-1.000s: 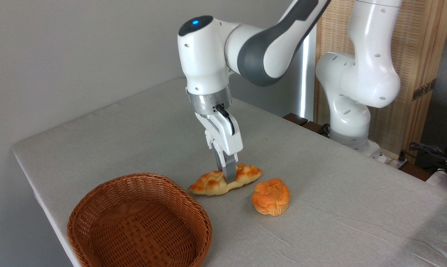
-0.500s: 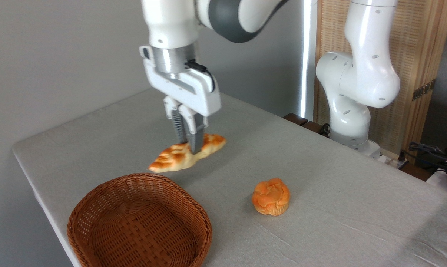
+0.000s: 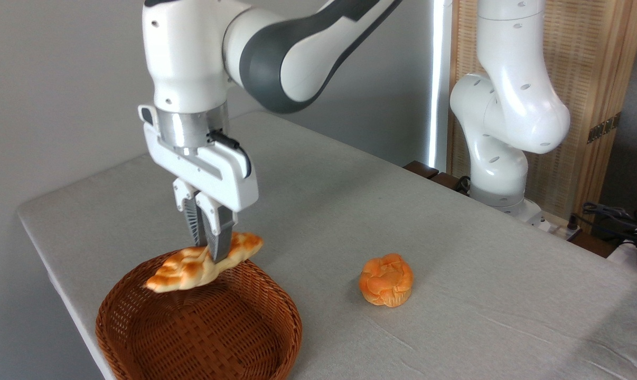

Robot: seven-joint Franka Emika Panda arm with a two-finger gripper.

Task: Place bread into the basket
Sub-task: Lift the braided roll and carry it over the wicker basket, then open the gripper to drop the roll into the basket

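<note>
On the left, the basket [image 3: 139, 338] sits near the table [image 3: 456, 253] edge. Above its far rim the gripper [image 3: 208, 252] pinches the bread [image 3: 191, 269] mid-length, the loaf tilted. Released here, its right end could catch the rim and tip out. The orange bun [image 3: 386, 279] lies well apart, rightward.

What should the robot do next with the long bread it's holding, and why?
Probably carry it a bit further toward the basket's middle, then lower it. The gripper is shut on the bread, which hangs over the back rim of the basket, one end poking past the rim. Letting go now might leave it resting on the edge.
</note>
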